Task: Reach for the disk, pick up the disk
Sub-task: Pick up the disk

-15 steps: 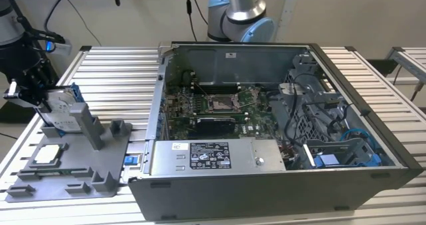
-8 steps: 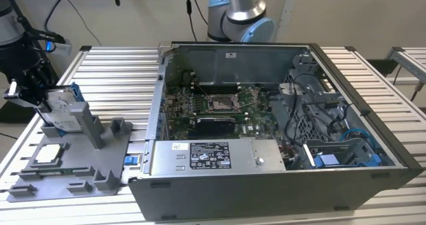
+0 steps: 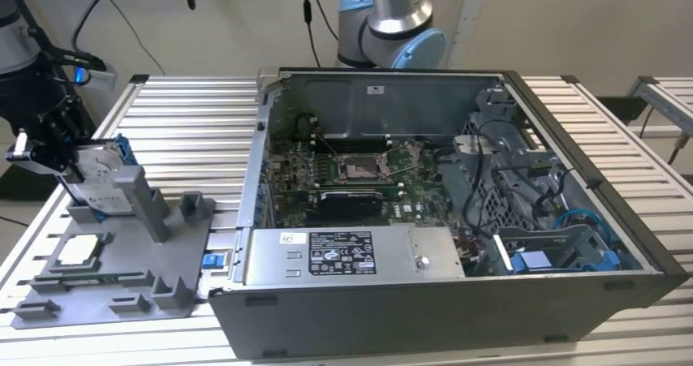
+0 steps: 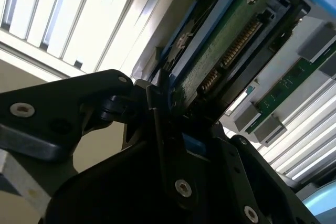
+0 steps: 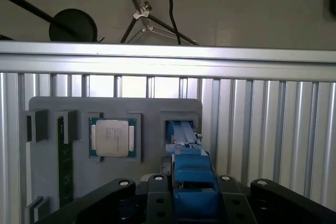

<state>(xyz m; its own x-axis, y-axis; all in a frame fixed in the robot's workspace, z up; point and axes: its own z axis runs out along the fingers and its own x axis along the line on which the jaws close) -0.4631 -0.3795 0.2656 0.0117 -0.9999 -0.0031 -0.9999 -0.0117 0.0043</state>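
Ribbed aluminium slats form the table (image 3: 184, 114), and on it, in the exterior view, we see an open grey metal computer case (image 3: 433, 309) with its green circuit board and tangled cables exposed. A long grey box (image 3: 346, 256) with a white sticker lies along the case's near edge. At the exterior view's left sits a flat grey plastic tray (image 3: 119, 289) moulded with blocks and pockets. The disk (image 3: 100, 171) stands on edge at the tray's far end, a silver metal slab with a white label inside a bright blue plastic frame, partly behind a grey upright post. The black gripper (image 5: 191, 186) is narrow around it: in the first wrist view its jaws press against both sides of the blue frame. In the second wrist view we see the disk's green underside, a row of gold contacts and the blue rim running up from the black linkage. We cannot tell whether the disk has lifted clear of its slot. Beside that slot, a small square silver chip (image 5: 112, 137) rests in its own pocket, and a thin green memory stick (image 5: 64, 156) lies farther along.
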